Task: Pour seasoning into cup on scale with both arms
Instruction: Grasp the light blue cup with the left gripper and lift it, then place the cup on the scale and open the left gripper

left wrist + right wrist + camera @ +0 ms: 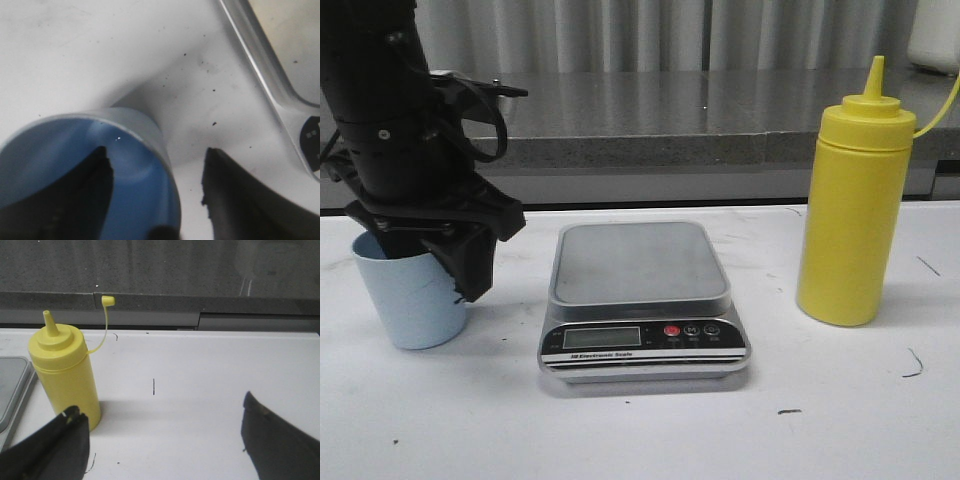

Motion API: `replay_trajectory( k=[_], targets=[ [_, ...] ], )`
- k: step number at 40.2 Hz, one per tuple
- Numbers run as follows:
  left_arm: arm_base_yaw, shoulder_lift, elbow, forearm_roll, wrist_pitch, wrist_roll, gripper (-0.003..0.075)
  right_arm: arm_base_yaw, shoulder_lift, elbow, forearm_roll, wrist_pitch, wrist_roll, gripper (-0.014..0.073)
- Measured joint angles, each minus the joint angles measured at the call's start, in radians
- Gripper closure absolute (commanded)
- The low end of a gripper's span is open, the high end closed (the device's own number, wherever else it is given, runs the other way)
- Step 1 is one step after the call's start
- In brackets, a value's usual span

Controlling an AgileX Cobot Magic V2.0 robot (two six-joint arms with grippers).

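Scale [642, 298] sits nearest us, mid-counter, platform bare. We see the left gripper [155, 192] with jaws spread astride the cup [412, 300] wall, one finger inside. Right gripper [162, 435] gapes open; seasoning [850, 210] stands right of the scale.

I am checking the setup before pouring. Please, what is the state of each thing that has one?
cup: upright on the table, left of the scale, apparently empty
left gripper: open, one finger inside the cup, one outside
scale: platform bare, display blank
seasoning bottle: upright, nozzle cap off, hanging on its tether
right gripper: open, holding nothing
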Motion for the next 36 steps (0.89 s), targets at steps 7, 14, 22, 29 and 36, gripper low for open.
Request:
replay_trajectory(
  k=[7, 14, 22, 29, 36],
  targets=[
    [0.0, 0.0, 0.0, 0.0, 0.02, 0.0, 0.074, 0.0, 0.0, 0.0, 0.0, 0.002, 0.0, -0.0039],
    [0.0, 0.0, -0.029, 0.0, 0.062, 0.0, 0.074, 0.0, 0.0, 0.0, 0.0, 0.002, 0.0, -0.0039],
    [-0.026, 0.002, -0.176, 0.0, 0.174, 0.009, 0.074, 0.0, 0.0, 0.0, 0.0, 0.002, 0.0, -0.0039],
    [-0.116, 0.053, -0.355, 0.0, 0.24, 0.021, 0.074, 0.0, 0.0, 0.0, 0.0, 0.004, 0.0, -0.0039],
    [-0.204, 0.175, -0.541, -0.009, 0.293, 0.025, 0.074, 0.0, 0.0, 0.0, 0.0, 0.004, 0.0, -0.0039]
  ],
)
